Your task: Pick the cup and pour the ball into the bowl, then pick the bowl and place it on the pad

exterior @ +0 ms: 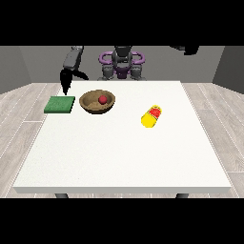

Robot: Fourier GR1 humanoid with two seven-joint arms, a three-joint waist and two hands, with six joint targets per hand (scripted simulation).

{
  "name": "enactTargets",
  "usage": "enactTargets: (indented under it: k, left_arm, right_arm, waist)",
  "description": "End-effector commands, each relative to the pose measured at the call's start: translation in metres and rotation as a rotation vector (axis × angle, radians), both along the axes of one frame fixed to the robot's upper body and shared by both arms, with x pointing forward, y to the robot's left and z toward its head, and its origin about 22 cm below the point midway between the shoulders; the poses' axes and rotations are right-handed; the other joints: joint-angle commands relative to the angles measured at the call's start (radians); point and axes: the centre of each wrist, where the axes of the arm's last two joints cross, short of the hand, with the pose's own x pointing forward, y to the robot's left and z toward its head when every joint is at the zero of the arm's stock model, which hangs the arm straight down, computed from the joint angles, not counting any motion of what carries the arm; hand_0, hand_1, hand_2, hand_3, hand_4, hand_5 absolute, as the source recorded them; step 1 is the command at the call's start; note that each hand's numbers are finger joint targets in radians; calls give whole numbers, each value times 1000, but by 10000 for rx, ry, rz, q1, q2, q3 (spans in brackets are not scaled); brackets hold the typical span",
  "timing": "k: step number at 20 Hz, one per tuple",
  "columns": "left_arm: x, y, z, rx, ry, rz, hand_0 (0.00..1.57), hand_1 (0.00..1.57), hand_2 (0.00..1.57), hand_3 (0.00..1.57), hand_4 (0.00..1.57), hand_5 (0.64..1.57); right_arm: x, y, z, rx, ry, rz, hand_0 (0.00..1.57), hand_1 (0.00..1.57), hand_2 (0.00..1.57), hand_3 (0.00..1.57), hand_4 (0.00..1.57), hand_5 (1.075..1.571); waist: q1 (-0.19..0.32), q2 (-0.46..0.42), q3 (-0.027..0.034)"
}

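A brown wooden bowl (90,104) stands on the white table (124,152) at the back left, with a small red ball (102,99) inside it. Just left of the bowl lies a flat green pad (60,104). A yellow cup (151,116) lies on its side right of centre, its yellow mouth turned towards the front. The hand at the view's left (66,79) hangs above the pad's far edge, fingers pointing down and thumb spread, holding nothing. The hand at the view's right (189,49) is raised high at the upper edge and only partly shows.
The robot's torso (122,64) stands behind the table's far edge. Wooden floor surrounds the table. The front half of the tabletop is bare white surface.
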Motion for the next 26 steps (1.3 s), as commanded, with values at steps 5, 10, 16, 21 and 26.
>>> enactTargets:
  k: [5,10,16,21,26]
  left_arm:
    - [-20,117,43,-887,-307,150,0,0,0,0,250,1552]
    - [-26,113,54,-807,-114,-320,0,0,0,0,179,1562]
    - [-34,133,57,-1236,-710,-24,0,0,0,0,135,1563]
    - [-43,144,89,-1215,-976,-388,0,0,0,0,130,1568]
    - [-45,125,85,-1079,-1177,-1031,0,0,0,0,94,1567]
  right_arm:
    - [6,34,-1,-153,-26,906,0,0,0,0,0,1570]
    - [-18,-7,-45,132,311,5,0,0,0,0,0,1571]
    - [-3,20,-43,492,-123,525,0,0,0,0,0,1571]
    - [7,-7,-31,903,-300,430,0,0,0,0,0,1570]
    - [-13,-15,-68,1119,-52,-230,0,0,0,0,0,1569]
  waist:
    - [-794,456,37]
    - [-164,317,48]
    - [-567,1098,45]
    - [-314,1491,46]
    - [235,1642,50]
